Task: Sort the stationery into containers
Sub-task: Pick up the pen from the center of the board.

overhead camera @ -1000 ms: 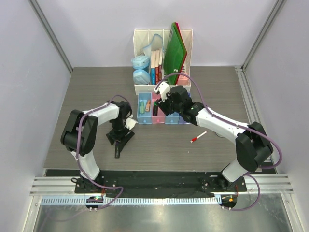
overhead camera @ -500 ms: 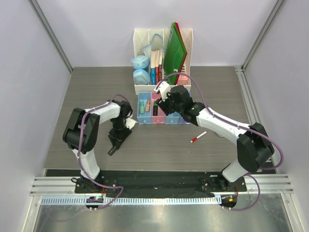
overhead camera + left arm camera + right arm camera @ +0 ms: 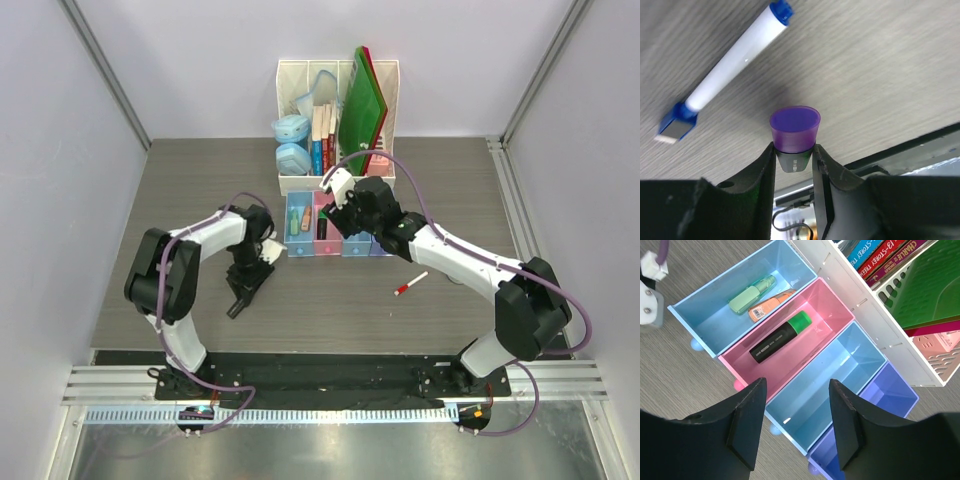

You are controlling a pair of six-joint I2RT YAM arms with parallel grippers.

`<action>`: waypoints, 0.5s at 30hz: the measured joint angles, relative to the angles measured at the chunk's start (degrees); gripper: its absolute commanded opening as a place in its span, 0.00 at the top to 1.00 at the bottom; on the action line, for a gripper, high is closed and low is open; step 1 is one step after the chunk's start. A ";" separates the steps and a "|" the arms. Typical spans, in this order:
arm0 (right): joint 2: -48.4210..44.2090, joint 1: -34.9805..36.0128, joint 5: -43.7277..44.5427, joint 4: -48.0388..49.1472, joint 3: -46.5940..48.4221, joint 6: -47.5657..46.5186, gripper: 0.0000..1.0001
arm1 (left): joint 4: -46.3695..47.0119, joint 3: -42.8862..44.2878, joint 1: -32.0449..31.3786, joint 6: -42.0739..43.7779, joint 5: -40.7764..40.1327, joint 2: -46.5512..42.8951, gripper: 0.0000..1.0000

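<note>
Stationery on a grey bench (image 3: 180, 180). At left, my left jaws pinch a purple marker (image 3: 795, 127), the fingers (image 3: 762, 170) pressed to either side of its dark body just under the purple end. That end points up, away from the wood. Just beside it a blue pen (image 3: 730, 67) lies flat on the bench, apart from the marker.

At centre, four trays stand side by side against the white rack (image 3: 300, 75). The left blue tray (image 3: 700, 305) holds a mint highlighter (image 3: 752, 292) and an orange piece (image 3: 771, 305), lying close together. The pink tray (image 3: 830, 305) holds a green marker (image 3: 780, 337), lying lengthwise. Next come a second blue tray (image 3: 850, 365) and a purple tray (image 3: 890, 390).

My right jaws hang spread wide above the pink and second blue trays, fingers (image 3: 747, 415) apart and gripping nothing. Further right a red pen (image 3: 411, 283) lies loose on the bench, on the near side of my right arm (image 3: 455, 258).
</note>
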 measured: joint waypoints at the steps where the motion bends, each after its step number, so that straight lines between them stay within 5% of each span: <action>1: -0.02 0.00 0.02 -0.07 0.00 -0.04 0.42 | 0.24 0.00 0.00 0.11 0.37 -1.14 1.00; 15: -0.07 0.26 2.80 -0.02 0.00 -1.14 0.42 | 1.51 5.97 0.00 0.98 5.75 -11.45 1.00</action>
